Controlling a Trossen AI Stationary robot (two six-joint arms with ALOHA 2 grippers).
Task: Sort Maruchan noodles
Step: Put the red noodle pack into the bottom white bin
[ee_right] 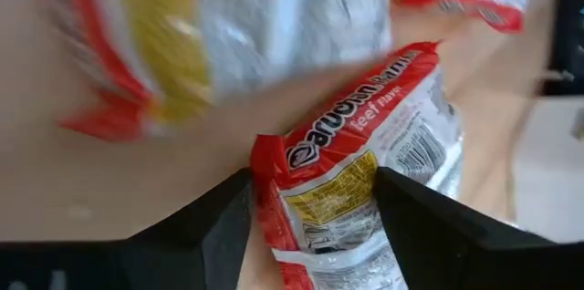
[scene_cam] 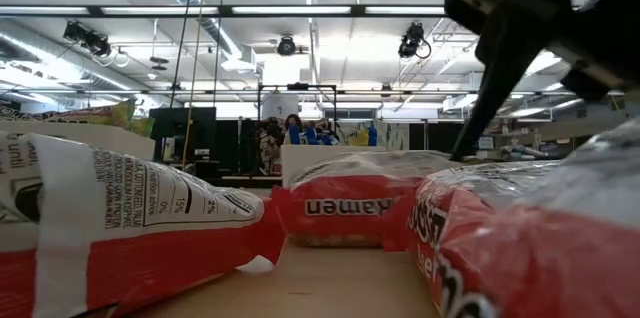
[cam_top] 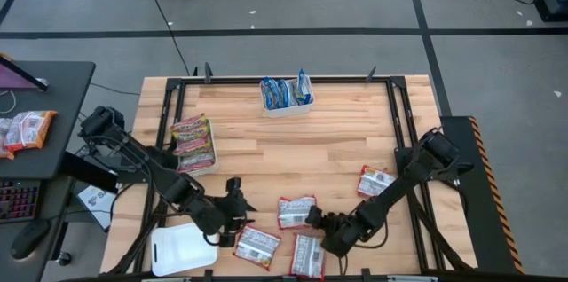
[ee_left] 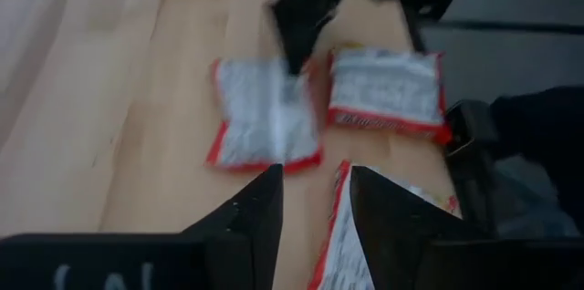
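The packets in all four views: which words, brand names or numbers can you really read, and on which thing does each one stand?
"Ramen", upside down: on the red-white packet in the middle of the low view.
"beef flavor", with a brand name above it only partly legible: on the red-white packet between the right gripper fingers.
Nutrition panel on the near-left packet, low view: percentages show, 15% and 0% among them.
High view and left wrist view: all print too small or blurred.

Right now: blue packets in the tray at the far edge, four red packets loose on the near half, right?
Yes. The high view shows four loose red packets. The blue packets do stand in the tray at the far edge.
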